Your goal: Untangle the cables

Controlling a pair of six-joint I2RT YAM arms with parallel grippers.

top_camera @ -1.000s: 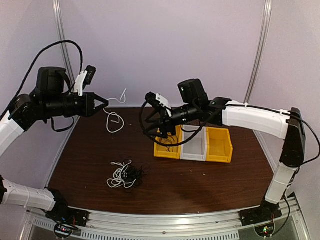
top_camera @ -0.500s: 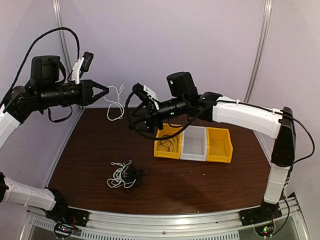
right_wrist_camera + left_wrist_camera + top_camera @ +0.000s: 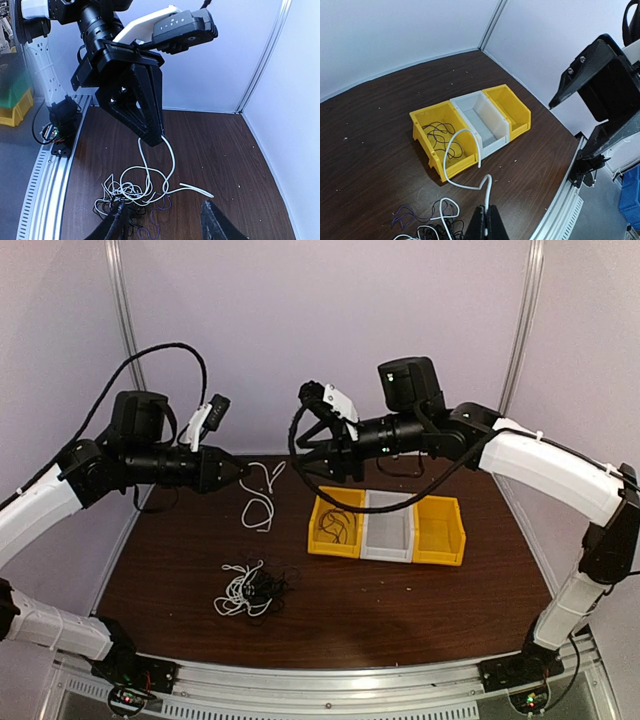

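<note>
1 white cable (image 3: pixel 262 502) is lifted off the worktop (image 3: pixel 400 600), clamped in the left gripper (image 3: pixel 238 472) jaws. 1 black cable (image 3: pixel 336 526) is laid in the yellow bin (image 3: pixel 330 547). The right gripper (image 3: pixel 308 464) jaws are apart, w/ nothing held. A tangle (image 3: pixel 250 590) is left on the worktop, so prob. much is not yet done.

No legible text anywhere

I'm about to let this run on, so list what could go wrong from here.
The left end effector pinches the white cable only at its very tips, so a tug could slip it free. The right end effector, open, points at the left one close by; they might collide.
</note>
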